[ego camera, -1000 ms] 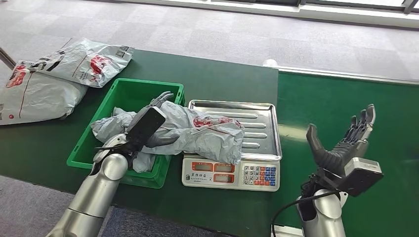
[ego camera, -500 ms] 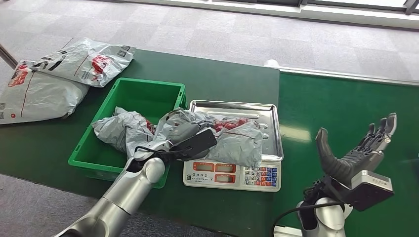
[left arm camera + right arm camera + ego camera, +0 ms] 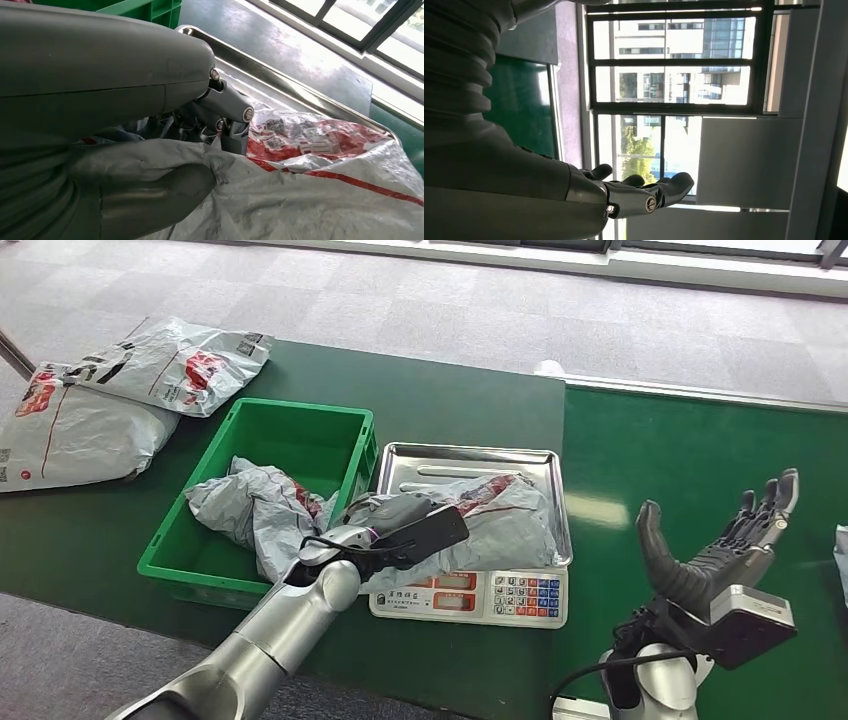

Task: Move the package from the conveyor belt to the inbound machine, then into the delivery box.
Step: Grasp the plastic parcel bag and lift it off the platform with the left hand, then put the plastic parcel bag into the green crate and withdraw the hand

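The left hand (image 3: pixel 392 517) pinches the soft, crinkly package (image 3: pixel 500 525) by a bunched fold; it looks light, slippery.

The crumpled grey plastic mailer package with red print (image 3: pixel 500 515) lay on the steel-trayed weighing scale (image 3: pixel 470 592), beside the green plastic crate (image 3: pixel 300 430).

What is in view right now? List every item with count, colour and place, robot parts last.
package on the scale: one, grey with red print, lying on the tray, held by the left hand.
scale: one, white with a steel tray, on the green table.
crate: one, green, beside the scale.
crumpled package: one, grey, inside the crate.
spare packages: two, grey and red, far table corner.
conveyor belt: one, green, beside the scale.
left hand: grey, gripping the package.
right hand: dark, raised, fingers spread, holding nothing.
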`<state>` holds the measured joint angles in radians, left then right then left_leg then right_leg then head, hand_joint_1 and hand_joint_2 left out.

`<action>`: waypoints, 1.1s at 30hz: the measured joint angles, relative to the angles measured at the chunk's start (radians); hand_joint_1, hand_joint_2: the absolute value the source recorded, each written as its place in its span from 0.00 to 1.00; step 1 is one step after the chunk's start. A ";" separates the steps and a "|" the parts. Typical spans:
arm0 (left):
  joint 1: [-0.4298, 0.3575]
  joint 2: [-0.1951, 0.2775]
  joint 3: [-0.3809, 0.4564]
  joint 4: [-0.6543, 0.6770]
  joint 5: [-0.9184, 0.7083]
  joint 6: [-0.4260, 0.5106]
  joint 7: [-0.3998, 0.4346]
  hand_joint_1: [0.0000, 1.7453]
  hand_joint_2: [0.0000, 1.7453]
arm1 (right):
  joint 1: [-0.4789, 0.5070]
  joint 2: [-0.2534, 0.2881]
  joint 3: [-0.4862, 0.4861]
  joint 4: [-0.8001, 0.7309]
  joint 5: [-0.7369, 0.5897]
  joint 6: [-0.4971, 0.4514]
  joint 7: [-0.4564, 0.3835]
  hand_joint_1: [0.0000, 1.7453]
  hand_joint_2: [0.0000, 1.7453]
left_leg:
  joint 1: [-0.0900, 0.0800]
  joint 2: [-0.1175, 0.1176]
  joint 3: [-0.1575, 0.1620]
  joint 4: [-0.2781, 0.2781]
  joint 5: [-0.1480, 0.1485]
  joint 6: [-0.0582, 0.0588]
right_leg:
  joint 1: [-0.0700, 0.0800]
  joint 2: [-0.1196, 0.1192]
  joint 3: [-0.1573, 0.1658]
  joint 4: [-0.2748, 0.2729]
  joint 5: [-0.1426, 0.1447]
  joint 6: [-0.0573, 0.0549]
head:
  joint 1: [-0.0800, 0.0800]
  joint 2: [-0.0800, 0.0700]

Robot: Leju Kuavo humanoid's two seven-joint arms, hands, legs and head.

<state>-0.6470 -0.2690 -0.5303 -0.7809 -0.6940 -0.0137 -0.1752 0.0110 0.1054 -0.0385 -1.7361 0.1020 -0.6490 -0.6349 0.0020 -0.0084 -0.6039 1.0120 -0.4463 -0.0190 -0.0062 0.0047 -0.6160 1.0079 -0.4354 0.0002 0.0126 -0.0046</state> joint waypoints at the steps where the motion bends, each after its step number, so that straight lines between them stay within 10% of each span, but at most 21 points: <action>1: 0.000 0.000 0.000 0.001 0.011 0.009 -0.007 1.00 1.00 | 0.003 0.001 0.000 0.000 0.003 0.002 0.001 0.00 1.00 | 0.000 0.000 0.000 0.000 0.000 0.000 | 0.000 0.000 0.000 0.000 0.000 0.000 | 0.000 0.000; 33: 0.064 0.147 0.267 -0.530 0.240 0.397 -0.103 1.00 1.00 | 0.126 0.029 -0.043 -0.031 -0.018 0.092 -0.014 0.00 1.00 | 0.001 0.000 -0.001 -0.001 0.000 0.000 | 0.001 0.000 0.000 0.000 -0.001 -0.001 | 0.000 0.000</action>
<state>-0.5835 -0.1217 -0.2635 -1.3113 -0.4542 0.3830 -0.2778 0.1374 0.1348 -0.0813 -1.7666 0.0838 -0.5569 -0.6489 0.0029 -0.0085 -0.6045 1.0112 -0.4463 -0.0193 -0.0053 0.0047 -0.6162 1.0081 -0.4362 -0.0005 0.0126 -0.0046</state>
